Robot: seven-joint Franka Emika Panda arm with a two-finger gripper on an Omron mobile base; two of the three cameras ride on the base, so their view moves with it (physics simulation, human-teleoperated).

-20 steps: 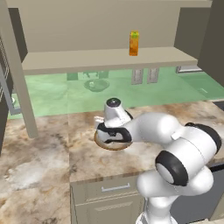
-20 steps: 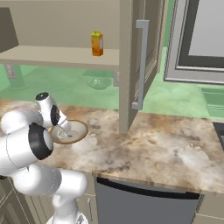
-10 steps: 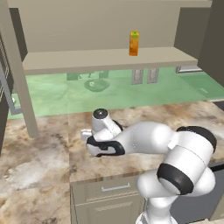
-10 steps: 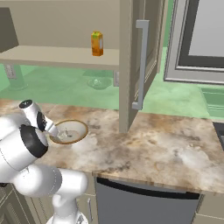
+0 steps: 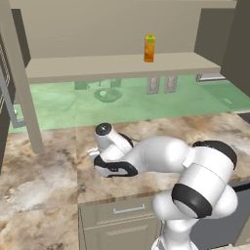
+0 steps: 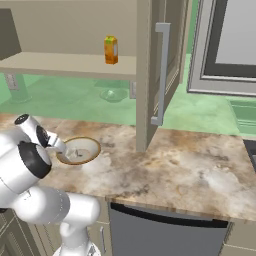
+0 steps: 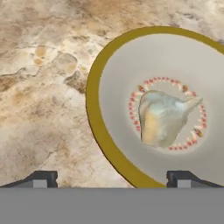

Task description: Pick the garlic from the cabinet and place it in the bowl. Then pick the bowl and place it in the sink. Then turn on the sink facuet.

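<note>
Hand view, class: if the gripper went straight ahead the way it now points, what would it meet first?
Probably the bowl: its tan rim lies between the open fingers, with the garlic resting inside, off to one side. Depth is unclear, so the marbled counter beside the rim could come first.

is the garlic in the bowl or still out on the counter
In. The small pale whitish garlic bulb lies at the centre of the round tan-rimmed, cream-white bowl, inside its ring of red dots.

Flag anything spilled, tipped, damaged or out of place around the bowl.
Nothing stands out. The garlic lies intact in the middle of the bowl, which sits level on the marble counter. The orange carton stands upright on the cabinet shelf.
</note>
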